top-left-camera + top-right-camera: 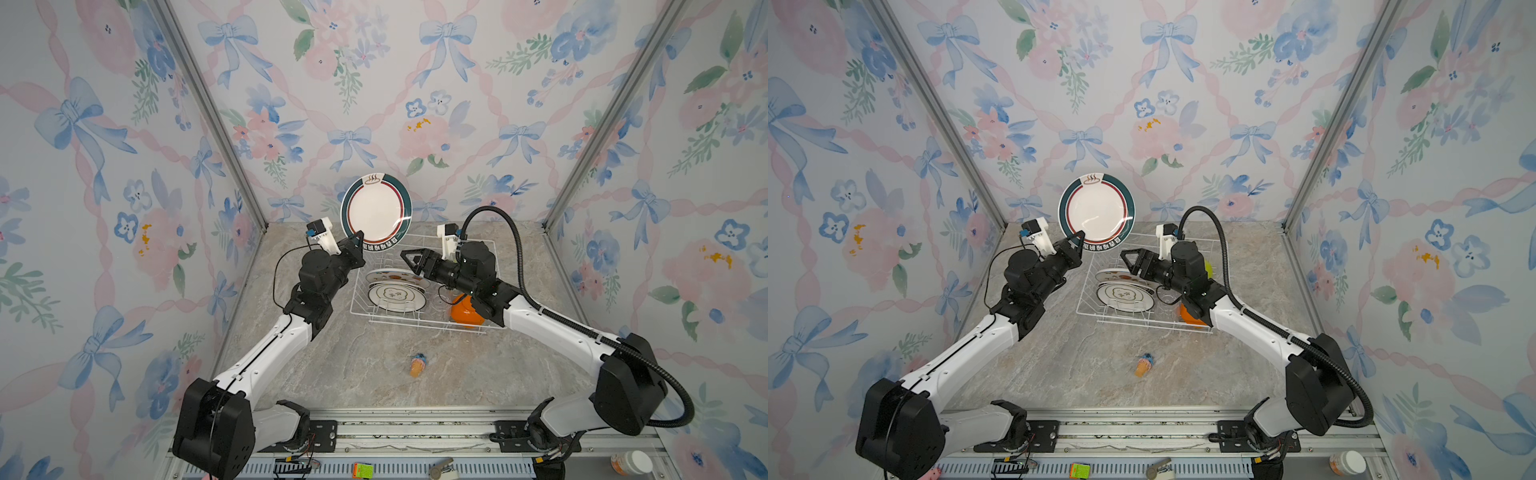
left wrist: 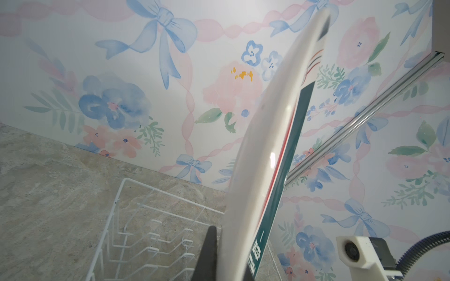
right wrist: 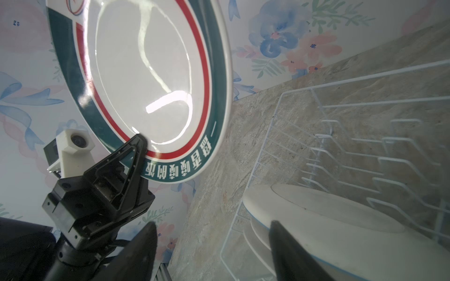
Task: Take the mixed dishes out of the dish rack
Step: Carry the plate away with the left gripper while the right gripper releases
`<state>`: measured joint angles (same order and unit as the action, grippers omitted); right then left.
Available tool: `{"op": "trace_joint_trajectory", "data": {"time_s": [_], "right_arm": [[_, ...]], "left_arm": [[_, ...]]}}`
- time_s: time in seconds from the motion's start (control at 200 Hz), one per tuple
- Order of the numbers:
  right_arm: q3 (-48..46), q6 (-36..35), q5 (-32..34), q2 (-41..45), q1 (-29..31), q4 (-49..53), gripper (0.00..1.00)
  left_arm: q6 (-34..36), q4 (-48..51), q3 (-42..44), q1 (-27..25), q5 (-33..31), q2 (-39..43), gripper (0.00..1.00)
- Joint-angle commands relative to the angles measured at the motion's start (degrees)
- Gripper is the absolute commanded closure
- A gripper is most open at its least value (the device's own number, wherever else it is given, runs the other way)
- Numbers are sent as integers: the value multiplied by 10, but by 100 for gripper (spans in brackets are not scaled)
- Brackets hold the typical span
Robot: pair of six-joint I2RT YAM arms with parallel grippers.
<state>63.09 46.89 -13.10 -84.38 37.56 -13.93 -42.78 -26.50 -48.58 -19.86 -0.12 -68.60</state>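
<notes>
Floral wallpaper (image 1: 374, 83) backs the marbled tabletop (image 1: 374, 374), where the left gripper (image 1: 358, 243) is clamped on the 7 o'clock rim of a green-banded plate (image 1: 376, 208), upright above the 11 o'clock corner of the dish rack (image 1: 358, 291); the right gripper (image 1: 409, 259) hangs spread and empty over the rack. Stiff, glossy and breakable, the plate could pivot in this single pinch, so a deep rim hold seems wise.

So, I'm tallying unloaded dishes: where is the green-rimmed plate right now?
In both top views the green-rimmed plate is held upright in the air, its lower edge pinched by the left gripper, above the dish rack's far left corner.
</notes>
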Motion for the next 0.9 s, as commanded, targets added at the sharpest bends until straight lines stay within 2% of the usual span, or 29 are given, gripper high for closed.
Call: {"op": "trace_joint_trajectory", "data": {"time_s": [0.0,0.195,0.415,0.605,0.775,0.895], "right_arm": [[34,-79,37,22,0,98,23],[66,-195,104,37,4,235,20],[84,-239,118,36,-6,298,20],[87,-245,117,29,-12,324,20],[86,-249,103,27,-9,360,20],[77,-253,119,42,-6,380,21]], "left_arm": [[38,19,-2,28,-46,52,100],[49,108,41,85,-162,153,100],[40,215,59,115,-226,204,100],[14,280,86,156,-191,214,100],[-17,283,116,207,-129,191,100],[-25,271,129,234,-87,152,100]]}}
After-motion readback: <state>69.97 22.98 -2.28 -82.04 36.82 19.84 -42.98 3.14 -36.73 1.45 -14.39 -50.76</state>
